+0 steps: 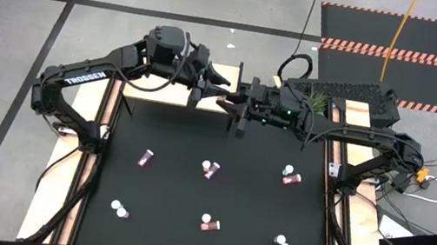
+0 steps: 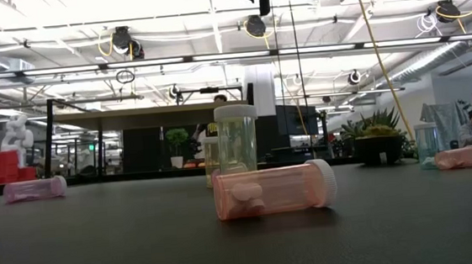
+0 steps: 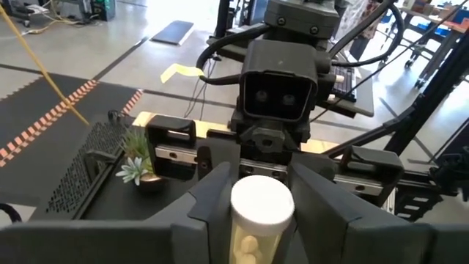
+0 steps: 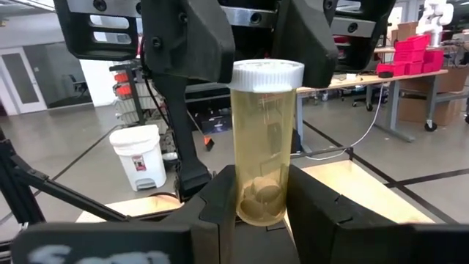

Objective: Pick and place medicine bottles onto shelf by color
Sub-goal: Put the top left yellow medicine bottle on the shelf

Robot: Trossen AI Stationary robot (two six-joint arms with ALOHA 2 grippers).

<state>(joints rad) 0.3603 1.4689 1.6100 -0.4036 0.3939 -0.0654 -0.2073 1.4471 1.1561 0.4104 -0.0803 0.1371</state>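
Observation:
A yellowish medicine bottle (image 4: pixel 264 139) with a white cap stands upright in the air above the table's far middle, held between both grippers. My right gripper (image 4: pixel 260 194) is shut on its lower end. My left gripper (image 3: pixel 262 187) comes from the opposite side, shut on its cap. In the high view the two grippers meet nose to nose, left gripper (image 1: pixel 209 95) and right gripper (image 1: pixel 235 106). Several more bottles (image 1: pixel 210 170) stand or lie on the black mat, one pink bottle (image 2: pixel 274 190) lying on its side. The light-wood shelf (image 2: pixel 134 120) stands at the far edge. My left gripper has the bottle's white cap (image 3: pixel 262 205) pinched between its two fingers (image 4: pixel 198 51). It comes from the table's left, slanting a little downward. The bottle stays upright, cap up, clear of the table. My right gripper pinches the lower body of the bottle (image 4: pixel 261 183), near its bottom, between its two fingers. The fingers come about level from the table's right. The bottle stands upright above them, lifted clear, a few pills lying at its bottom.
A small green potted plant (image 1: pixel 314 102) sits beside a dark perforated tray at the far right. Wooden side rails (image 1: pixel 110 114) border the black mat (image 1: pixel 163 193). The loose bottles are spread in two rows across the mat's middle and near part.

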